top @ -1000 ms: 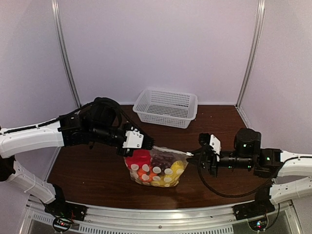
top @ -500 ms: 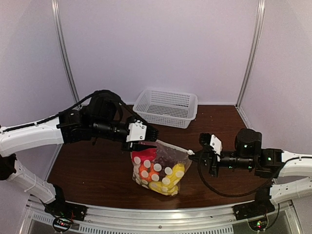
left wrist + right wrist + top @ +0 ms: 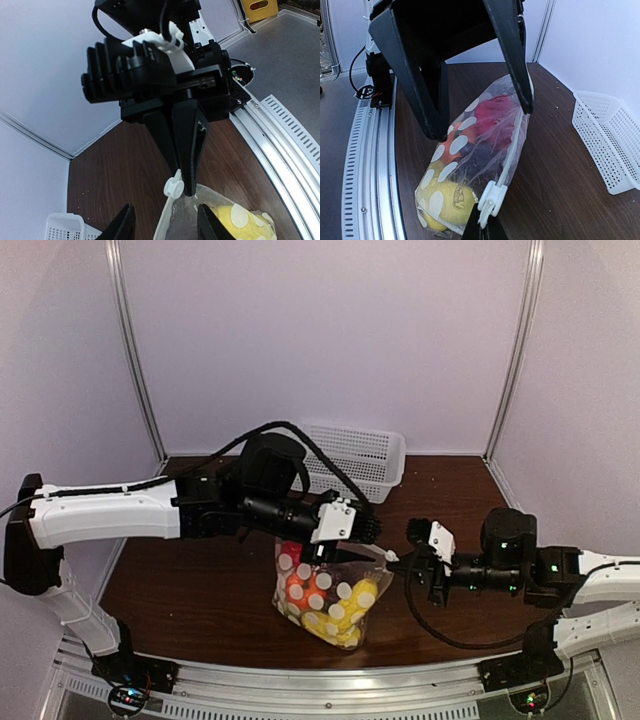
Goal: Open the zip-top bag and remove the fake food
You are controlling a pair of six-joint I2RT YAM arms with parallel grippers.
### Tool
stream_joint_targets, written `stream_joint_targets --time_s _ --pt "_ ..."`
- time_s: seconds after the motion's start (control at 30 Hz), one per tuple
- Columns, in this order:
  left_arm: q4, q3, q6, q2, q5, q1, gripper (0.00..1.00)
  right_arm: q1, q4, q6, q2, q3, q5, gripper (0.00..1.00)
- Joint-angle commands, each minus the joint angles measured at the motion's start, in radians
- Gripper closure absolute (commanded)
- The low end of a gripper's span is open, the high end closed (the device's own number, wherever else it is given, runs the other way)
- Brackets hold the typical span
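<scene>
Top external: we look from high behind the arm bases toward 12 o'clock, far enough back to take in most of the table (image 3: 190, 590).
Left wrist: we sit close behind the left gripper (image 3: 162, 229), facing the right gripper (image 3: 187, 189) head-on.
Right wrist: equally close, we face the opposite way.
Shared: all three views show the zip-top bag (image 3: 325, 590) and the basket (image 3: 375, 455), which we find at 7 o'clock from the left wrist and 3 o'clock from the right.

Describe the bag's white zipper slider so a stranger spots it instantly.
Above the dark wooden table hangs a clear white-dotted plastic bag. At its top corner, pinched by the right gripper, sits a small white plastic slider; unlike the flat printed dots, it protrudes.
</scene>
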Motion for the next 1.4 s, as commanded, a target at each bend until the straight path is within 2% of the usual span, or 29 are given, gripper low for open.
stream_joint_targets --time_s 0.0,0.27,0.67,0.8,0.83,0.93,1.2,1.3,1.37 --pt "0.025 0.066 0.004 0.046 0.047 -0.003 0.57 0.017 0.005 -0.016 -0.021 0.047 0.046 1.00" --pt "-0.045 0.150 0.044 0.134 0.063 -0.004 0.64 0.036 -0.019 -0.035 -0.011 0.062 0.062 1.00" --pt "-0.087 0.162 0.079 0.149 0.084 -0.004 0.88 0.046 -0.038 -0.042 -0.025 0.067 0.086 1.00" --pt "-0.096 0.161 0.079 0.148 0.081 -0.004 0.93 0.048 -0.041 -0.039 -0.039 0.062 0.090 1.00" --pt "-0.095 0.159 0.079 0.149 0.075 -0.004 0.91 0.048 -0.041 -0.038 -0.041 0.061 0.091 1.00" --pt "-0.086 0.154 0.078 0.149 0.058 -0.003 0.75 0.049 -0.044 -0.043 -0.042 0.062 0.089 1.00" --pt "-0.081 0.194 0.079 0.177 0.072 -0.004 0.62 0.052 -0.047 -0.051 -0.032 0.067 0.086 1.00" --pt "-0.088 0.206 0.080 0.186 0.075 -0.006 0.61 0.054 -0.049 -0.053 -0.028 0.068 0.089 1.00" --pt "-0.106 0.217 0.086 0.192 0.079 -0.005 0.67 0.054 -0.049 -0.053 -0.028 0.067 0.090 1.00"
